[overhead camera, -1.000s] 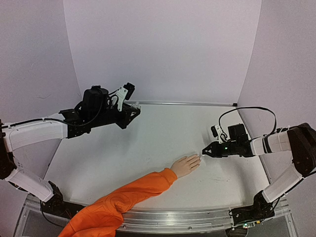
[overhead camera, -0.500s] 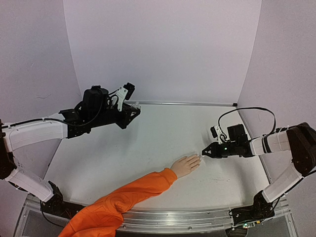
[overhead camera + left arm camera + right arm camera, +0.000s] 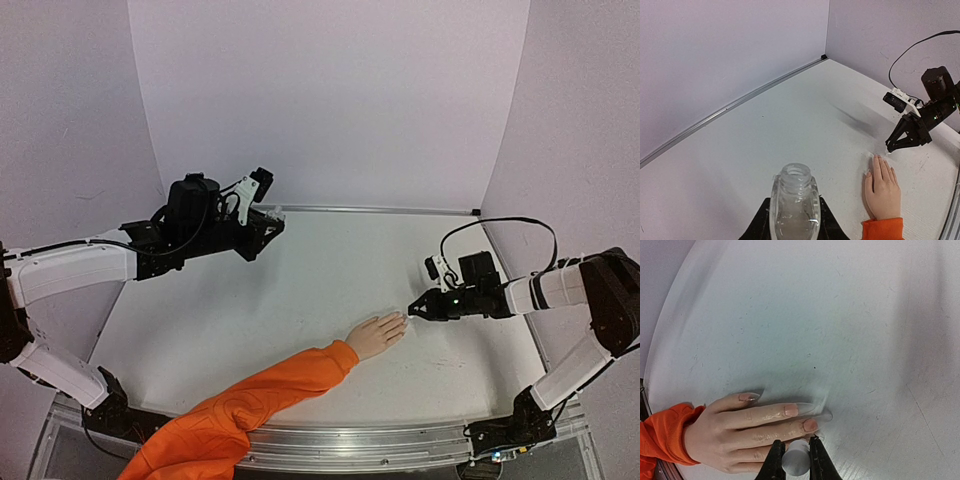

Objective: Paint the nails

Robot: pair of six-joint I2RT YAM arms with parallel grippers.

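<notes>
Count: one table (image 3: 300, 280), two arms, one mannequin hand (image 3: 376, 335), one bottle (image 3: 795, 205), one small white cap (image 3: 796, 463).

Table: white and scuffed. Lilac walls close it in at the back and on both sides. A metal strip (image 3: 370, 210) runs along the back edge and an aluminium rail (image 3: 400, 445) along the near edge.

Left gripper (image 3: 268, 222) is up near the back-left corner, jaws clamped on the clear bottle, which is upright with its neck open. It's well apart from the hand, with a wide stretch of tabletop between them.

Right gripper (image 3: 415, 309) sits low at mid-right, just beside the fingertips, with the right wall close behind that arm. Jaws are narrow, pinching the white cap. A black cable (image 3: 500, 225) loops above its wrist.

Mannequin hand lies palm down, front of centre, fingers pointing at the right gripper. The orange sleeve (image 3: 250, 400) trails off over the near-left edge.

The nails (image 3: 810, 425): three peach ones are clear in the right wrist view. The nearest sits just past the cap. The remaining fingertips are tucked behind the jaws or too pale to tell. There's a translucent streak beyond the longest finger; can't tell what it is.
</notes>
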